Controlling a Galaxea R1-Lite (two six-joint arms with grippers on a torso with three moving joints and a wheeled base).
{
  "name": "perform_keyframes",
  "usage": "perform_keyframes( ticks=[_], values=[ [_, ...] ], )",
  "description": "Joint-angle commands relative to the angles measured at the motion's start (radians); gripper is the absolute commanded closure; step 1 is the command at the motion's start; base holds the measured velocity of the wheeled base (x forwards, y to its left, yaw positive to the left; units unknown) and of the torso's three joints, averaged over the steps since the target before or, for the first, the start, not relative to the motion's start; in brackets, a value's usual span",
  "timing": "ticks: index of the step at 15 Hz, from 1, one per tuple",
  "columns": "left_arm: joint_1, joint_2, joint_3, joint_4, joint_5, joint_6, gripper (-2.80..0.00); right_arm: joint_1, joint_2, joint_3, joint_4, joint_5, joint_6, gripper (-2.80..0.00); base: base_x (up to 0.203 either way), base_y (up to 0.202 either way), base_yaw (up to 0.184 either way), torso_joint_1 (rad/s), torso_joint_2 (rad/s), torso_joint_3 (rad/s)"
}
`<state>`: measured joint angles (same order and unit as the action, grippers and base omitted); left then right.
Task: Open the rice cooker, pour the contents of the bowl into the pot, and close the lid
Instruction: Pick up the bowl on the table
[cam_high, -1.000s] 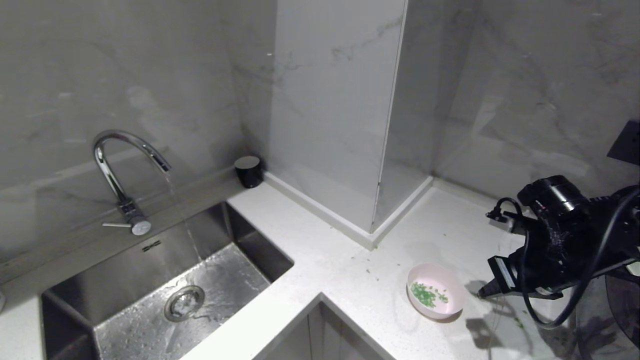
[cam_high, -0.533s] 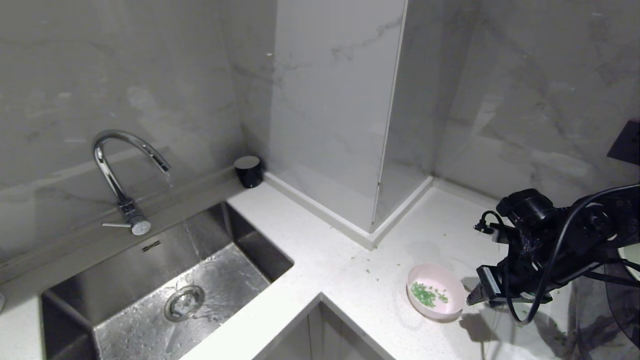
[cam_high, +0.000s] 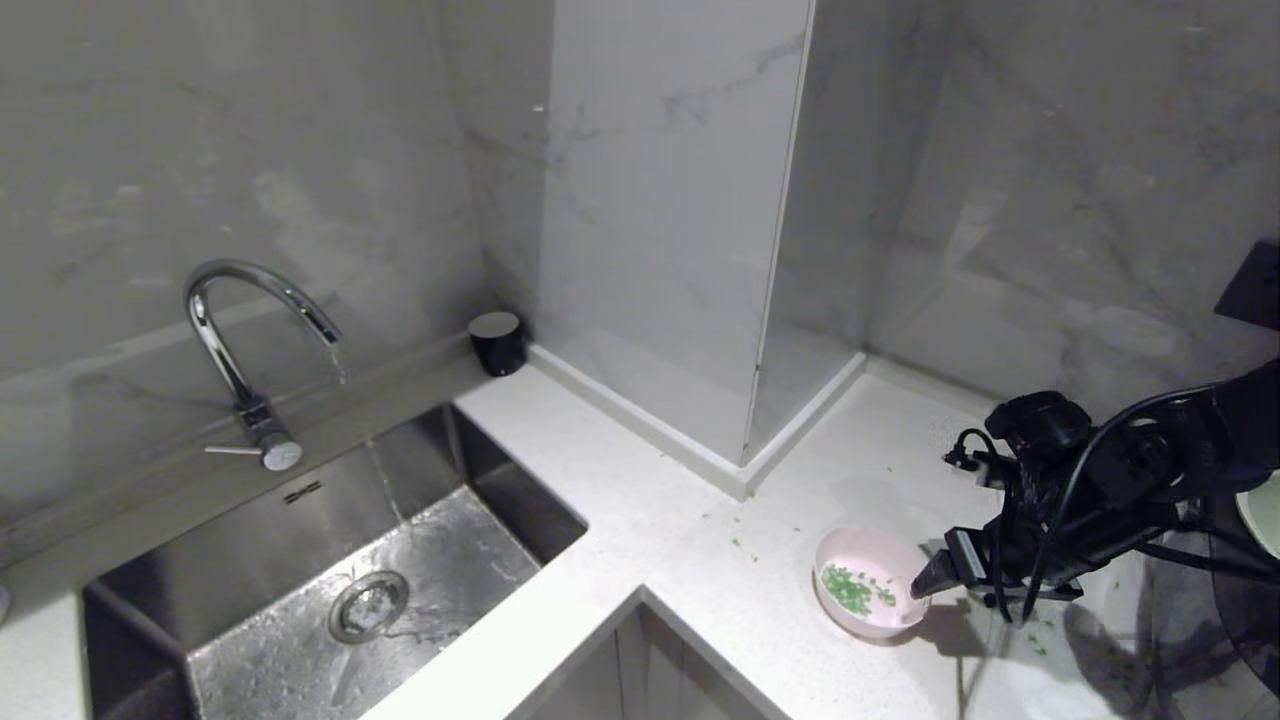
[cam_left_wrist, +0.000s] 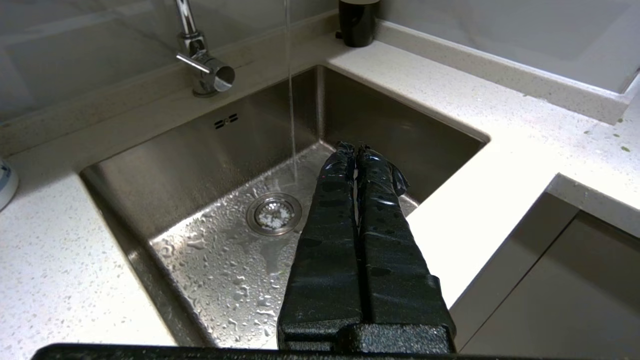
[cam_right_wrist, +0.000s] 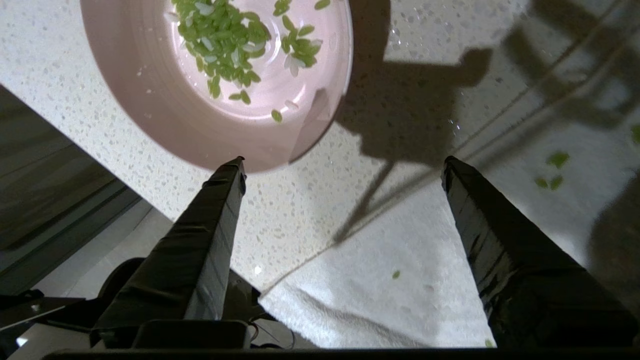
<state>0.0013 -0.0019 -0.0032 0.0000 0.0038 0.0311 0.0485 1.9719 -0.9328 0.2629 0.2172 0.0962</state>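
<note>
The small pink bowl (cam_high: 868, 560) stands on the white counter with the green bits (cam_high: 850, 588) in its bottom. My right gripper (cam_high: 930, 585) is open just to the bowl's right, low over the counter. In the right wrist view the bowl (cam_right_wrist: 165, 120) with its green bits (cam_right_wrist: 225, 40) lies just beyond one fingertip of the right gripper (cam_right_wrist: 344, 162), and nothing is between the fingers. My left gripper (cam_left_wrist: 354, 148) is shut and empty over the sink. The rice cooker and its lid are out of view. A pale curved rim (cam_high: 1262, 512) at the right edge may be the pot.
A steel sink (cam_high: 520, 500) with a running tap (cam_high: 250, 330) fills the left. A black cup (cam_high: 497, 342) stands at the back corner. A marble pillar (cam_high: 670, 230) juts out behind the bowl. Loose green bits (cam_right_wrist: 550, 170) and a white cloth (cam_right_wrist: 400, 290) lie under my right gripper.
My right gripper has gone from shut to wide open. It has moved left and down to the bowl's right rim. The bowl and left arm have not moved.
</note>
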Motion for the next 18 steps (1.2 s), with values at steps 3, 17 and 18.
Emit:
perform_keyframes(
  ticks=[3,17,18],
  values=[
    [-0.001,0.002,0.0,-0.002,0.001,-0.008,0.0,0.038,0.09,-0.023,-0.033,-0.002,0.011,-2.8,0.0,0.0,0.0,0.0,0.0,0.0],
    [0.0,0.002,0.002,0.0,0.0,-0.005,0.0,0.041,0.13,-0.078,-0.039,-0.013,0.011,0.0,0.0,0.0,0.0,0.0,0.0,0.0],
    [0.0,0.002,0.002,0.0,0.001,-0.007,0.0,0.05,0.132,-0.085,-0.039,-0.015,0.011,0.0,0.0,0.0,0.0,0.0,0.0,0.0]
  ],
)
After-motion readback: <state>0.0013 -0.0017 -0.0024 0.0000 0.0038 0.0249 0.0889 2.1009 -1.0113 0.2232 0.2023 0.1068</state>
